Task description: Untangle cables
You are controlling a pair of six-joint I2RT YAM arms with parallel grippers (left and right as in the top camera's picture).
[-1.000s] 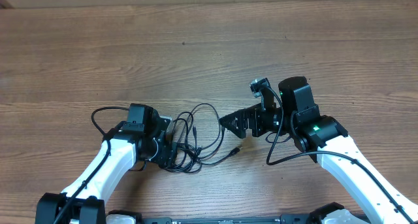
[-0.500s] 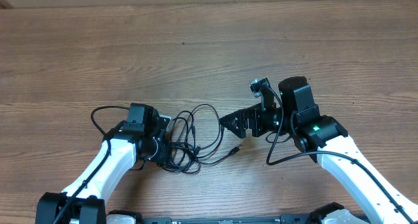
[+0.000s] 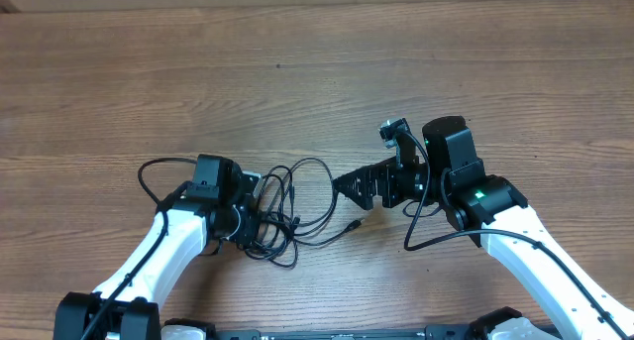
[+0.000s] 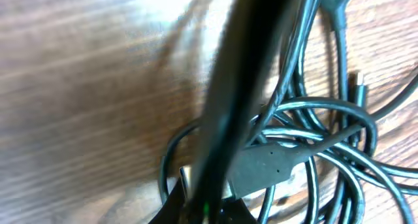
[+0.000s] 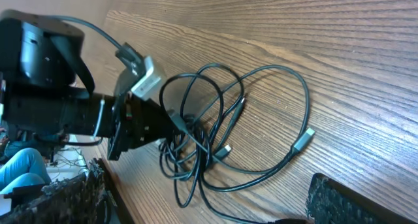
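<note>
The cables [image 3: 294, 203] are thin black cords looped together in a loose bundle on the wooden table, between the two arms. One silver-tipped plug [image 3: 354, 224] trails out to the right. My left gripper [image 3: 258, 221] is at the bundle's left side and shut on the cables. In the left wrist view a blurred cord [image 4: 248, 67] rises from the jaws over a flat black plug body [image 4: 264, 166]. My right gripper [image 3: 349, 191] stands open just right of the bundle, touching nothing. In the right wrist view the cables [image 5: 209, 129] lie ahead of the open fingers [image 5: 356, 201].
The wooden table [image 3: 317, 72] stretches far behind both arms. A thicker black arm cable [image 3: 154, 176] loops out to the left of the left wrist, and another [image 3: 426, 236] hangs below the right wrist. The left arm [image 5: 59, 106] fills the left of the right wrist view.
My left gripper has closed on the bundle. The loops near it have drawn in slightly toward the jaws. The right arm has not moved.
</note>
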